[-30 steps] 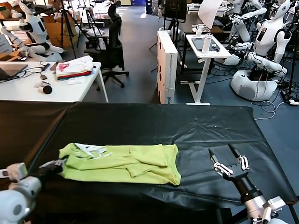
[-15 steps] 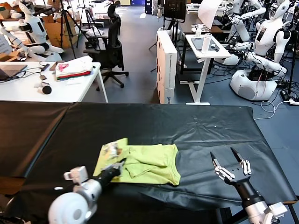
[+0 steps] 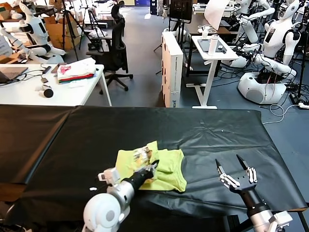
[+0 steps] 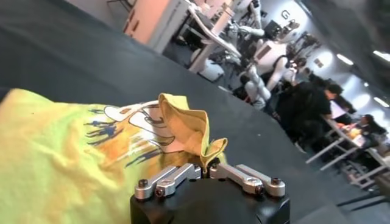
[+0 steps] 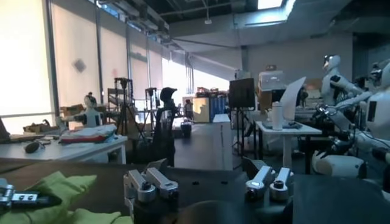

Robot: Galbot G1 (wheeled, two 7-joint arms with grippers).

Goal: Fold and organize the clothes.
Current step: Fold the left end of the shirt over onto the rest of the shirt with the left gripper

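The left tool (image 3: 153, 166), clamped on the T-shirt (image 3: 166, 166) edge, may lose the thin fabric mid-fold; the right tool (image 3: 236, 170) stands wide, idle.

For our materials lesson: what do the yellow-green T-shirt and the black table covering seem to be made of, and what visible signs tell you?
T-shirt: soft matte knit, probably cotton; it bunches into limp folds where the left gripper pinches it, and a print shows on the outer face.
Table covering: thin black sheet, perhaps plastic or coated cloth; faint sheen, shallow creases and a visible seam.
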